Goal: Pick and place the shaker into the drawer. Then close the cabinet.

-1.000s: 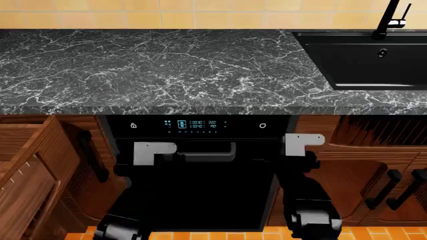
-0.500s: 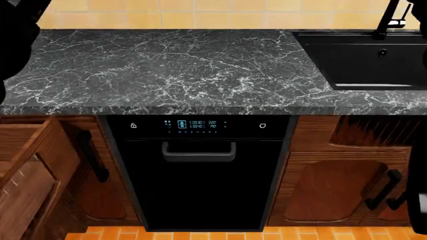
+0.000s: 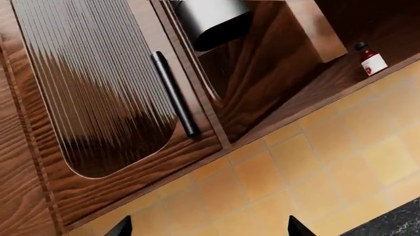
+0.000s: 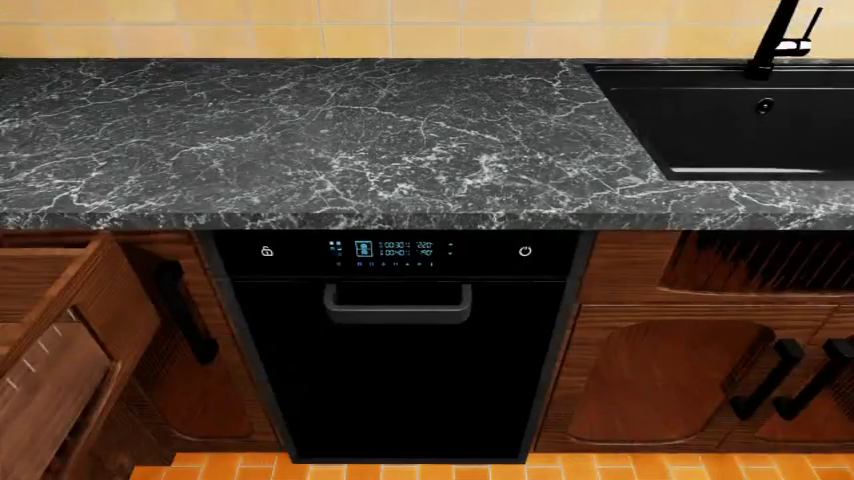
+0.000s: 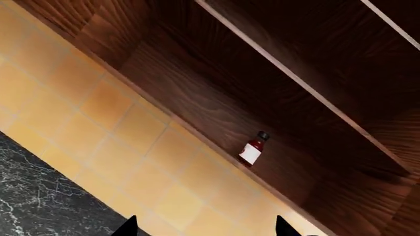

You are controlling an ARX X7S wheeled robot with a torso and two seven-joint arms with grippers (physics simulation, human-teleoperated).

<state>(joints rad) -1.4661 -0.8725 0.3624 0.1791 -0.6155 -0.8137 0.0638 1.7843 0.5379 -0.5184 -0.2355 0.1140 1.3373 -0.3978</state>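
The shaker is in view in both wrist views. In the head view the reddish-brown drawer (image 4: 94, 310) stands pulled out at the lower left, and the cabinet (image 4: 200, 400) lies under it. Neither arm shows in the head view. My left gripper (image 3: 208, 228) is open with nothing between its fingertips (image 3: 121, 229), and it faces yellow wall tiles below a wall cabinet. My right gripper (image 5: 204, 227) is also open and empty, facing tiles under an open wooden shelf.
A black marble countertop (image 4: 334, 130) spans the head view, with a black sink (image 4: 747, 120) and faucet (image 4: 787, 35) at the right. A black dishwasher (image 4: 400, 360) sits below. A ribbed wall cabinet door (image 3: 98, 83) hangs overhead. The shaker, a small red bottle (image 5: 253, 149), stands on the shelf.
Both arms hung low in front of the dishwasher one second ago. They have risen out of the head view and the wrist cameras now face the wall cabinets.
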